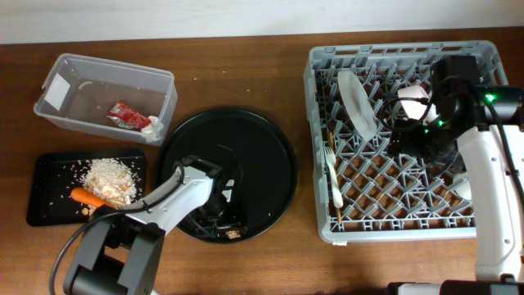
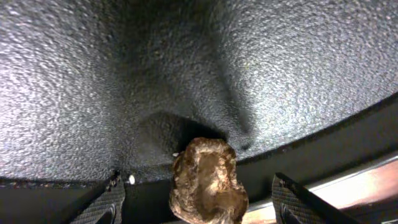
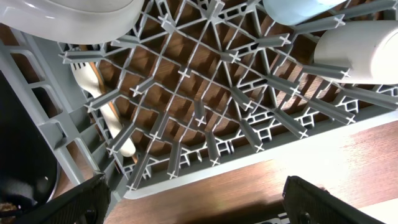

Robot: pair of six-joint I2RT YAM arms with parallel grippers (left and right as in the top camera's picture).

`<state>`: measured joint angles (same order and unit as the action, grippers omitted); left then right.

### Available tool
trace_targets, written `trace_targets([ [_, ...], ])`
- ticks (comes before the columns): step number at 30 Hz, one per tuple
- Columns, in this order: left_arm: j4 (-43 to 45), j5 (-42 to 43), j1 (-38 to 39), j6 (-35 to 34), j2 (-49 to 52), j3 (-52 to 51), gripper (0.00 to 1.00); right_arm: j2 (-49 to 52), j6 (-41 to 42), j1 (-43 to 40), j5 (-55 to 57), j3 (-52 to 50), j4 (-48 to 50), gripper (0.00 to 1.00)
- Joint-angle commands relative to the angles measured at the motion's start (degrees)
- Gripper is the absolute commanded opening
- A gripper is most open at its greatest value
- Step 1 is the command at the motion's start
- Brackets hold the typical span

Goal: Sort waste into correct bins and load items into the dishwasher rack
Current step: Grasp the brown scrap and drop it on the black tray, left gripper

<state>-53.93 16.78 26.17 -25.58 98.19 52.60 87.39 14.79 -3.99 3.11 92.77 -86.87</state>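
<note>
**A:** What's at far left?

**B:** At the upper left of the overhead view sits a clear tub [image 1: 90, 82]. It has a white label [image 1: 56, 94] on its left end, and any writing there is too small to read. Inside lie a red sauce packet [image 1: 127, 115], its print also illegible, and a crumpled napkin [image 1: 152, 124] touching it.

**A:** And below that?

**B:** A shallow black tray [image 1: 45, 209] at lower left holds rice-like scraps [image 1: 110, 179], with a carrot [image 1: 85, 197] just beside them.

**A:** The left arm?

**B:** The left gripper [image 2: 196, 202] is low at the bottom rim of the round black tray [image 1: 266, 156] in mid-frame. Its fingers [image 2: 106, 202] stand apart on either side of a brown crumbly piece [image 2: 208, 180]. Gaps show on both sides, so they are not gripping it. The piece sits right at the tray's rim.

**A:** The right side?

**B:** The dishwasher rack [image 1: 393, 234] fills it. A white plate [image 1: 358, 102] leans among the pegs at its upper left. A white fork [image 3: 93, 74] lies along the left edge, with thin chopsticks [image 3: 107, 112] alongside. At the upper right of the right wrist view, a light-blue cup [image 3: 298, 9] stands next to a white cup [image 3: 360, 46].

**A:** And the right gripper?

**B:** The right gripper [image 3: 208, 205] hangs over the rack. Its fingers [image 3: 81, 202] are spread wide and there is nothing between them.
</note>
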Motion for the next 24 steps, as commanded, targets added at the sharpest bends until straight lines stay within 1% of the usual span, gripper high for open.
trace_targets([
  [1,1.9,1.3,0.3,-0.7,0.0,-0.8,0.53,0.1,0.0,-0.2,-0.1,0.0,-0.2,0.92],
  [3,2.7,1.3,0.3,-0.7,0.0,-0.8,0.34,0.1,0.0,-0.2,-0.1,0.0,-0.2,0.92],
  [4,3.0,1.3,0.3,-0.7,0.0,-0.8,0.29,0.1,0.0,-0.2,-0.1,0.0,-0.2,0.92],
  [5,3.3,1.2,0.3,-0.7,0.0,-0.8,0.27,0.1,0.0,-0.2,-0.1,0.0,-0.2,0.92],
  [6,4.5,1.2,0.3,-0.7,0.0,-0.8,0.13,0.1,0.0,-0.2,-0.1,0.0,-0.2,0.92],
  [8,3.4,-1.1,-1.6,-0.4,-0.1,0.1,0.08,0.1,0.0,-0.2,-0.1,0.0,-0.2,0.92],
  [9,-0.3,-5.5,-5.7,0.0,-1.0,2.9,0.07,0.1,0.0,-0.2,-0.1,0.0,-0.2,0.92],
  [10,-2.4,-7.3,-9.5,2.8,-2.6,5.3,0.07,0.1,0.0,-0.2,-0.1,0.0,-0.2,0.92],
  [11,-4.7,-9.2,-15.9,4.9,-5.2,8.7,0.07,0.1,0.0,-0.2,-0.1,0.0,-0.2,0.92],
  [12,-5.4,-10.6,-21.4,4.9,-7.0,11.1,0.08,0.1,0.0,-0.2,-0.1,0.0,-0.2,0.92],
  [13,-5.2,-10.7,-25.6,6.0,-8.0,12.3,0.08,0.1,0.0,-0.2,-0.1,0.0,-0.2,0.92],
  [15,-3.8,-13.1,-38.7,5.9,-8.7,13.7,0.08,0.1,0.0,-0.2,-0.1,0.0,-0.2,0.92],
  [16,-2.2,-15.5,-45.2,5.9,-8.6,13.7,0.08,0.1,0.0,-0.2,-0.1,0.0,-0.2,0.92],
  [17,0.3,-16.4,-50.1,5.3,-7.8,13.5,0.08,0.1,0.0,-0.2,-0.1,0.0,-0.2,0.92],
  [19,2.5,-16.6,-51.9,5.3,-5.2,12.9,0.09,0.1,0.0,-0.2,-0.1,0.0,-0.2,0.92],
  [20,3.0,-16.6,-52.0,5.3,-3.2,12.9,0.16,0.1,0.0,-0.2,-0.1,0.0,-0.2,0.92],
  [22,3.6,-16.6,-52.0,5.3,1.0,12.9,0.27,0.1,0.0,-0.2,-0.1,0.0,-0.2,0.92],
  [24,3.6,-16.6,-52.0,5.3,2.6,12.9,0.31,0.1,0.0,-0.2,-0.1,0.0,-0.2,0.92],
])
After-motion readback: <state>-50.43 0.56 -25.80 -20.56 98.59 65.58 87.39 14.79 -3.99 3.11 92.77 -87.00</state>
